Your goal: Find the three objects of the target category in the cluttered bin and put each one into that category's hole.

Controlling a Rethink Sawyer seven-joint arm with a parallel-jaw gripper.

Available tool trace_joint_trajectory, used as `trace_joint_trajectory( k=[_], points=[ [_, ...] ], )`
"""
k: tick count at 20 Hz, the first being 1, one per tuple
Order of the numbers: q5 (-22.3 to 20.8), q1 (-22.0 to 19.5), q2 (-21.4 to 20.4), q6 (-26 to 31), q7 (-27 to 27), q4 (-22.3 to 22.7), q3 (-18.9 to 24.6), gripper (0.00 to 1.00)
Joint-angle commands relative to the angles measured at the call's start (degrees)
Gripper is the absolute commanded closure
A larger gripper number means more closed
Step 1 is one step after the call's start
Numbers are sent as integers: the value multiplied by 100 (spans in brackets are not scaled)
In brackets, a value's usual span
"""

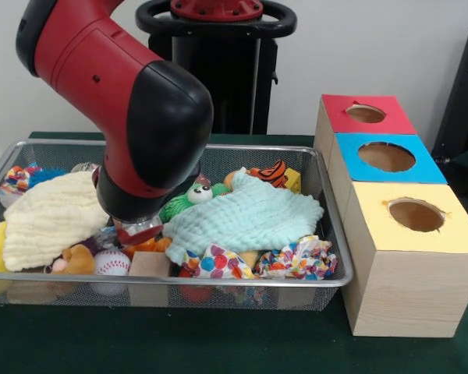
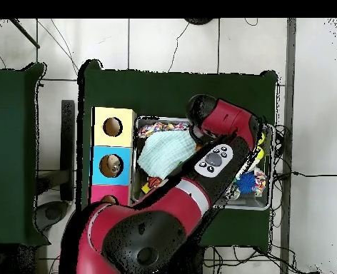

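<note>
The red and black arm [image 1: 132, 101] is reaching down from above and bending at a bulky joint; its wrist is pointing down at a slant. The gripper [image 1: 136, 231] is showing only as a pale tip beneath it, its fingers too hidden to judge

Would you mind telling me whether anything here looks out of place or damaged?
Nothing stands out. The toys and cloths all lie inside the wire bin, and the red, blue and yellow hole boxes sit in a tidy row beside it.
</note>
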Motion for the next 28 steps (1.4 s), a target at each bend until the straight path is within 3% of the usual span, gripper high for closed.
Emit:
trace_joint_trajectory(
  k=[1,8,14,21,28],
  points=[
    [-325,-79,334,436,1288,-91,256,100],
    [-275,-73,338,380,1308,-60,279,100],
    [-238,-68,75,-38,868,129,592,100],
    [-116,147,-741,-860,404,1031,1176,100],
    [-214,262,-1004,-1239,410,1289,1313,100]
  ],
)
